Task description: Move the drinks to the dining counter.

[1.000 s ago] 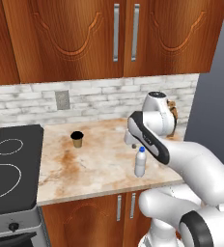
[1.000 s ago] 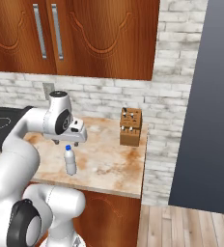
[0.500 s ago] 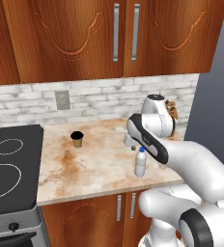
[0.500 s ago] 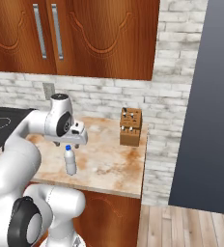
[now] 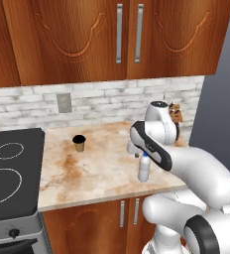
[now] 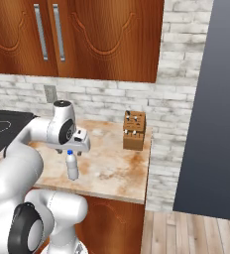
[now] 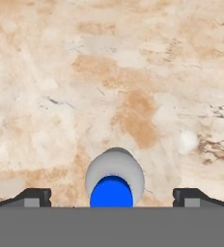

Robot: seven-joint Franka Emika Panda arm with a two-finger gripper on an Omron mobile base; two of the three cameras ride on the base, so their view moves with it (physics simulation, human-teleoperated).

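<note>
- The white arm's gripper (image 7: 112, 198) hangs directly above a slim clear bottle (image 5: 143, 168), its two dark fingertips (image 7: 33, 197) set wide apart on either side of the blue cap (image 7: 111, 191), nothing between them but the bottle top below.
- The bottle stands upright near the front edge of the marble-look counter (image 5: 87, 173) backed by white brick, not touched by the fingers.
- A small tan paper cup (image 5: 79, 143) with a dark inside stands upright farther back on the same counter, well apart from the bottle and nearer the black stove (image 5: 8, 173).
- A brown knife block (image 6: 134, 130) sits against the brick wall at the counter's far right end.
- Wooden wall cabinets (image 5: 112, 39) with metal handles hang above the backsplash.
</note>
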